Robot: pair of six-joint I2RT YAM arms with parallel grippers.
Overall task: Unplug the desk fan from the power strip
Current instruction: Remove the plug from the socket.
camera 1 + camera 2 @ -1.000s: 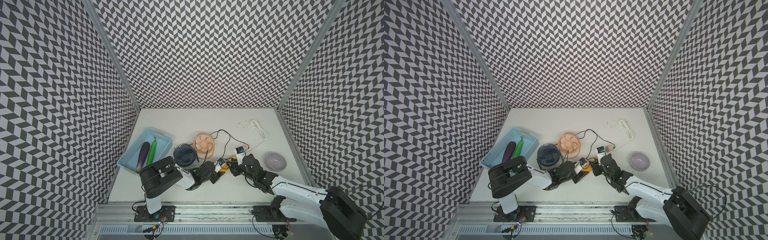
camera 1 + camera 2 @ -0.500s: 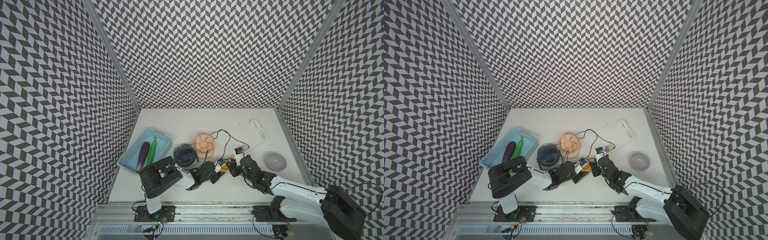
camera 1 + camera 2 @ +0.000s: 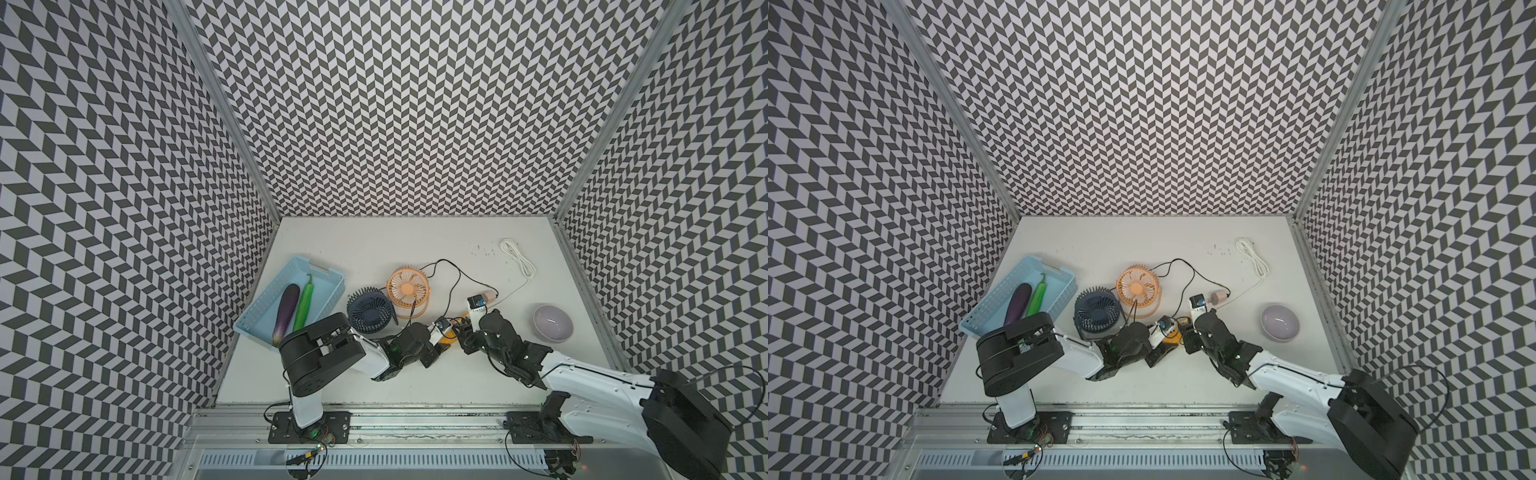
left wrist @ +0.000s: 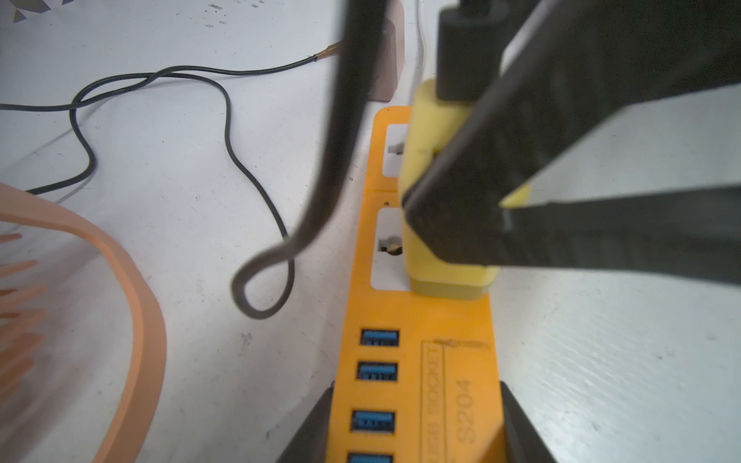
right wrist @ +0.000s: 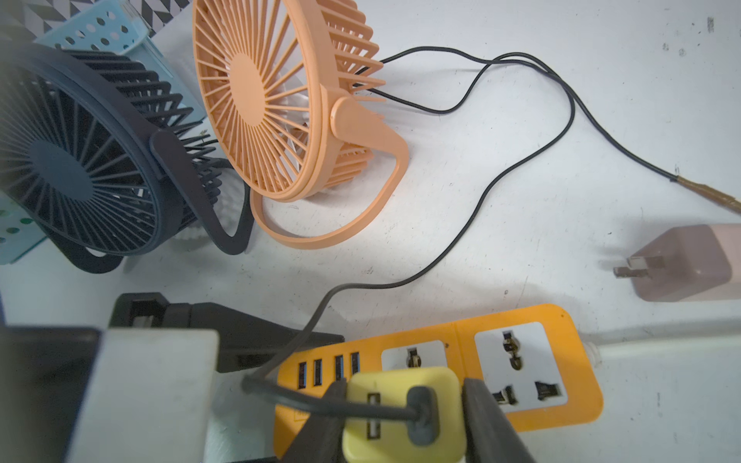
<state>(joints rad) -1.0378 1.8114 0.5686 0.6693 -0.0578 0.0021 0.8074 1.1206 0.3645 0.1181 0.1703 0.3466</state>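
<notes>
Around the power strip [image 4: 453, 316], the left pincer [image 4: 417, 387] grips its edges.

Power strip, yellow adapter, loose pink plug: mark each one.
power strip [image 4: 421, 316]: left wrist view, orange body between socket and USB ports.
yellow adapter [image 5: 395, 385]: right wrist view, its yellow outer face.
pink plug [image 5: 689, 262]: right wrist view, its body behind the prongs.

My left arm [image 3: 368, 358] and right arm [image 3: 590, 374] match: white shells on the long links, fat black drums at the joints. Each stands on a black plate [image 3: 286, 430] screwed to a silver rail [image 3: 415, 420]. Thin black cables [image 3: 753, 386] loop by the shoulders (a tiny green light [image 3: 393, 348] glows near each wrist). My jaws are flat matte-black blades.
</notes>
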